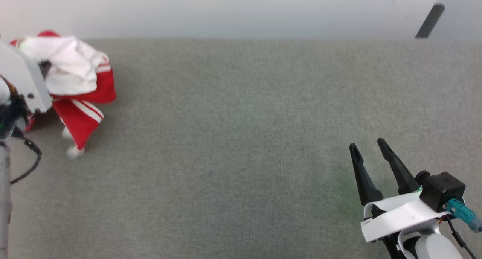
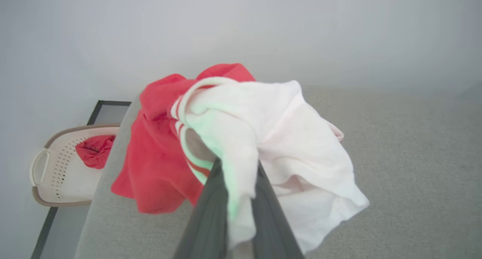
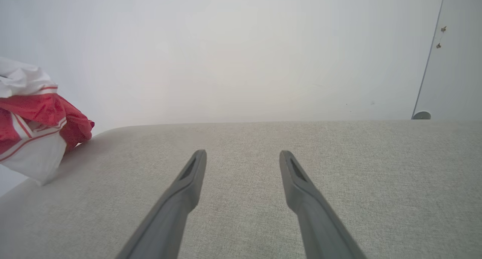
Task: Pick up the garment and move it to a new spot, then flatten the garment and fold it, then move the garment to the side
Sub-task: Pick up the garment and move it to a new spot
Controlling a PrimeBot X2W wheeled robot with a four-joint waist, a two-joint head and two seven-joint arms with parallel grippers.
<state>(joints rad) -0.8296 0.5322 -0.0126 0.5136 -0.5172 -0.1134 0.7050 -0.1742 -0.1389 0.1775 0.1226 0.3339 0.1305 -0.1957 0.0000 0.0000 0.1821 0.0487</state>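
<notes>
The garment (image 1: 75,74) is a bunched red and white shirt with red-white striped trim, at the far left of the grey table (image 1: 241,138). Its lettering is hidden in the folds. In the left wrist view my left gripper (image 2: 237,165) is shut on a white fold of the garment (image 2: 263,131), with red cloth hanging to its left. My pale left forearm (image 1: 22,78) covers part of the bundle in the head view. My right gripper (image 1: 368,144) rests open at the lower right, far from the garment (image 3: 34,116); its fingers (image 3: 188,183) hold nothing.
Beyond the table's left edge a pale perforated basket (image 2: 56,168) holds a small plain red cloth (image 2: 94,150). A white wall runs behind the table. A dark slanted bar (image 1: 429,22) shows at the far right corner.
</notes>
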